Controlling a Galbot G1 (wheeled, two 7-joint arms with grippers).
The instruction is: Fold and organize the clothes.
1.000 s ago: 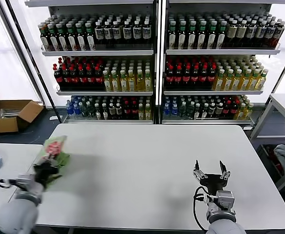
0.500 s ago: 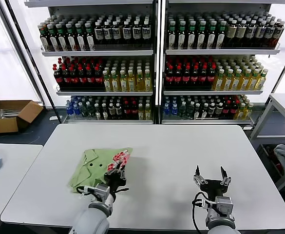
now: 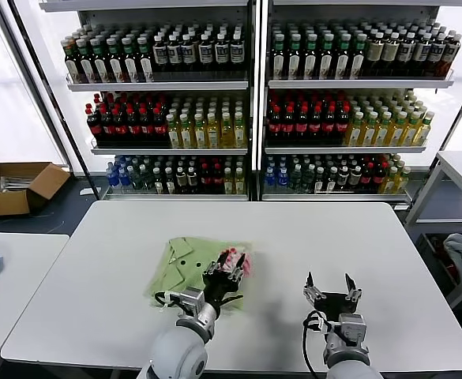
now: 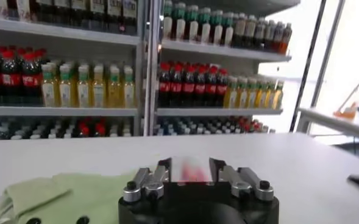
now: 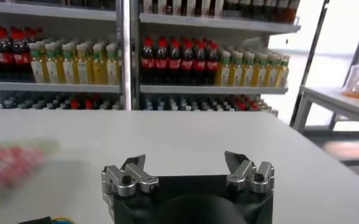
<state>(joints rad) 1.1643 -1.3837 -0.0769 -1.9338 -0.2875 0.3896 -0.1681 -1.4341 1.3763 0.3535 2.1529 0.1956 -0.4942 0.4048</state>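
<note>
Left hand [image 3: 229, 272] releases the polo shirt [image 3: 185, 264] at its checkered print, fingers part-closed, on the counter [image 3: 309, 237]; right hand [image 3: 328, 290] open, empty, beside shirt.

Bright, even daylight floods in from the windows behind the bottle shelves [image 3: 250, 103], which blow out to white at both sides. The white worktop [image 3: 357, 245] shows only soft, faint shadows. In the right wrist view the red-and-white print of the polo shirt [image 5: 11, 163] smears with motion blur; the left wrist view is soft throughout.
</note>
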